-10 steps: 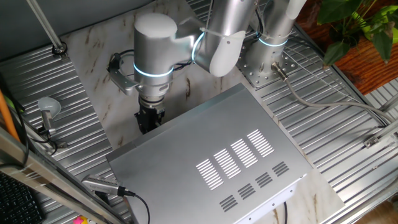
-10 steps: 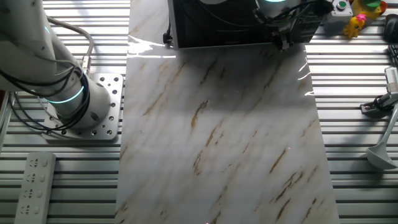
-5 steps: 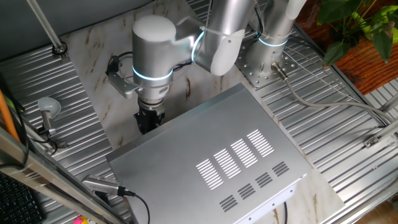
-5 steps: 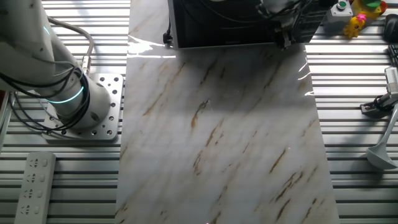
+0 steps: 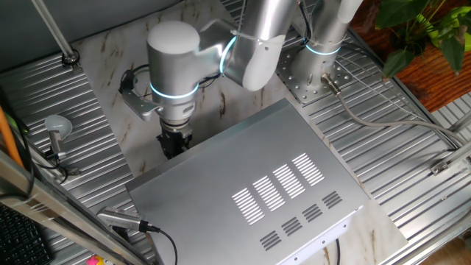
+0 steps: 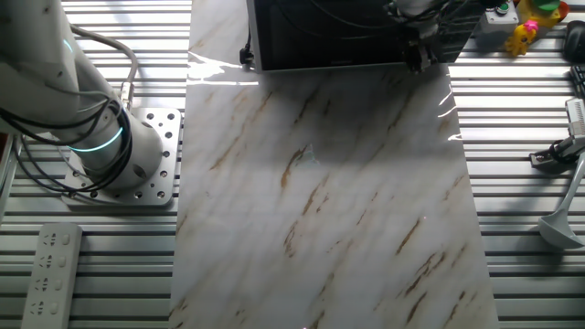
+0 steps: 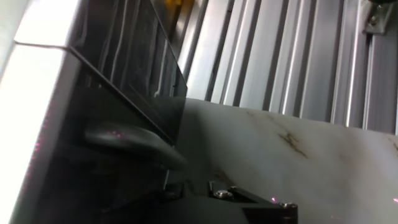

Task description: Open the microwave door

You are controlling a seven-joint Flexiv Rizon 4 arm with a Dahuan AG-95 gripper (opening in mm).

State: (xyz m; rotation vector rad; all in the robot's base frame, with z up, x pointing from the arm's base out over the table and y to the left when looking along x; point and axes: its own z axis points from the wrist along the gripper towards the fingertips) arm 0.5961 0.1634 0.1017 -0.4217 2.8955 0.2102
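The microwave (image 5: 250, 184) is a big silver box with vent slots in its top, lying on the marble board. Its black microwave door (image 6: 324, 37) shows at the top edge of the other fixed view. My gripper (image 5: 175, 140) hangs at the box's front corner, hard against the door's right end (image 6: 416, 57). In the hand view the dark glassy door (image 7: 134, 118) fills the left side, with its free edge shut flush against the body. My gripper (image 7: 205, 202) is only a dark shape at the bottom, and its jaws are too dark to read.
The marble board (image 6: 329, 201) stretches out in front of the door. The arm's base (image 6: 101, 146) stands to its left, with a white power strip (image 6: 50, 270) nearby. A ladle (image 6: 562, 219) and toys (image 6: 530, 27) lie to the right. Ribbed metal table (image 5: 412, 169) surrounds everything.
The wrist has swung slightly to the left in one fixed view while the gripper stays at the door's corner. The door's face looks the same in the other fixed view.
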